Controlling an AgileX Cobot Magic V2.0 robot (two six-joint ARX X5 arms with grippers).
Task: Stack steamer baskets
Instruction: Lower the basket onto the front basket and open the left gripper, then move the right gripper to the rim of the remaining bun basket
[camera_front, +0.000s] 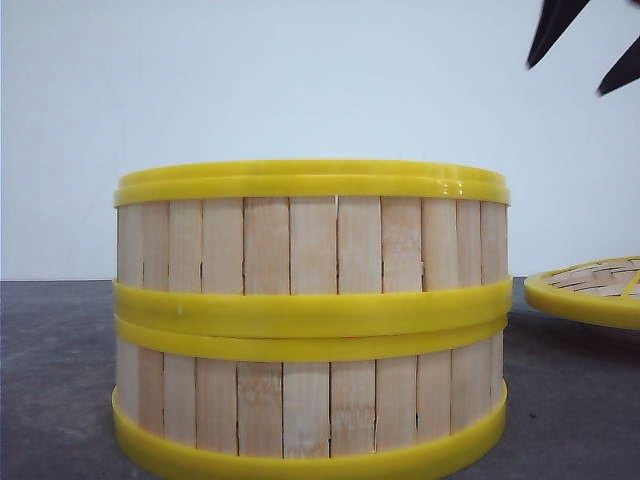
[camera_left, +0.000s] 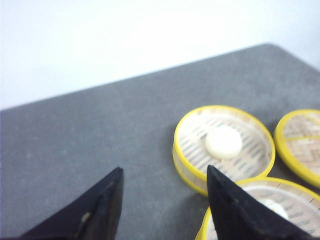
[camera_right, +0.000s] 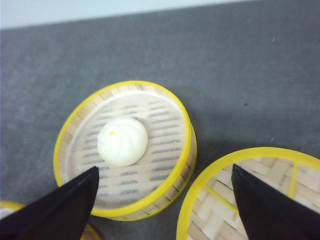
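Two steamer baskets stand stacked close to the front camera, the upper one (camera_front: 312, 245) on the lower one (camera_front: 310, 405). A third basket (camera_right: 187, 130) sits apart on the grey table with a white bun (camera_right: 122, 141) inside; the left wrist view shows this basket (camera_left: 220, 108) too. My right gripper (camera_right: 164, 170) hangs open above its near rim, and its fingers (camera_front: 555, 25) show high at the right of the front view. My left gripper (camera_left: 164, 172) is open over bare table, beside the rim of the stack's top basket (camera_left: 270, 181).
A woven-bamboo lid (camera_front: 590, 285) lies flat right of the stack; the right wrist view has this lid (camera_right: 260, 195) close beside the lone basket. The grey table (camera_left: 100, 135) ends at a pale wall behind.
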